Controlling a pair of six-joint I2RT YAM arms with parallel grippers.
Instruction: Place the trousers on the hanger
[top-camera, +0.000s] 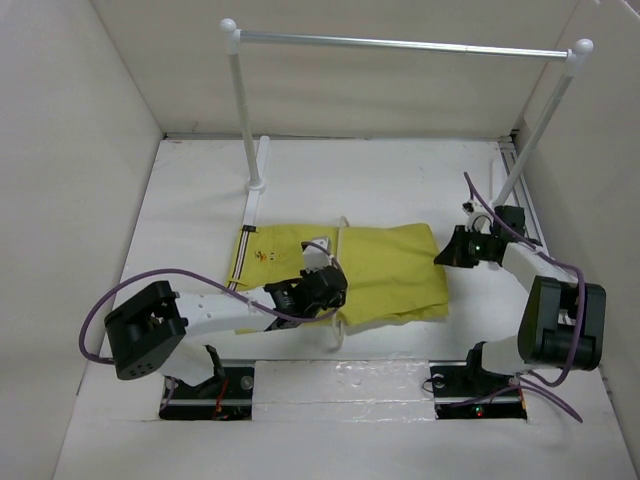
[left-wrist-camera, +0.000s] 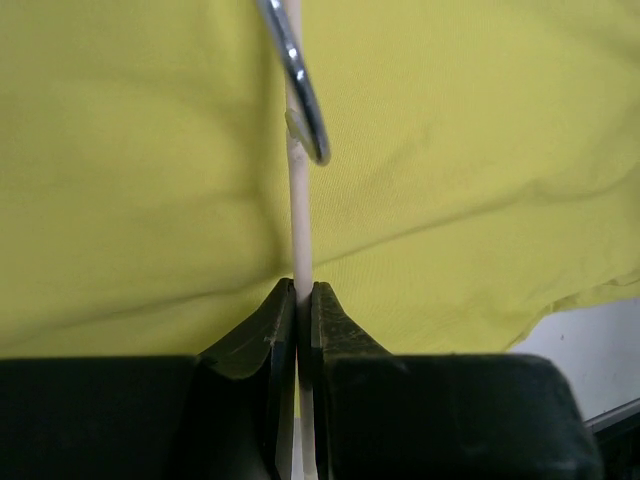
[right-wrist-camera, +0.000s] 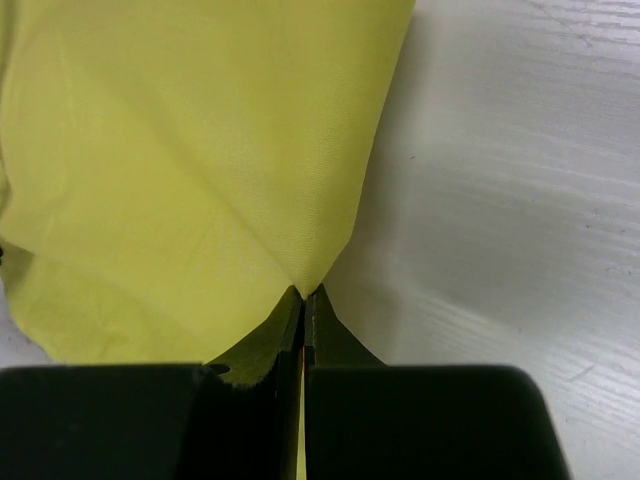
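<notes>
Your left gripper (left-wrist-camera: 303, 292) is pinched tight on the thin cream bar of the hanger (left-wrist-camera: 298, 210). Your right gripper (right-wrist-camera: 305, 295) is clamped on an edge of the trousers (right-wrist-camera: 180, 150). In the top view they lie mid-frame with the long axis left-right and the waistband pointing left. The hanger crosses them top-to-bottom.

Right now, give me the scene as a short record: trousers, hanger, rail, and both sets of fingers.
trousers: yellow, lying on the white table, waistband toward the left
hanger: cream, lying across the middle of the trousers, metal hook over the cloth
left fingers: shut on the hanger's thin rod
right fingers: shut on the right edge of the trousers
rail: metal, on two white posts, at the far side
</notes>
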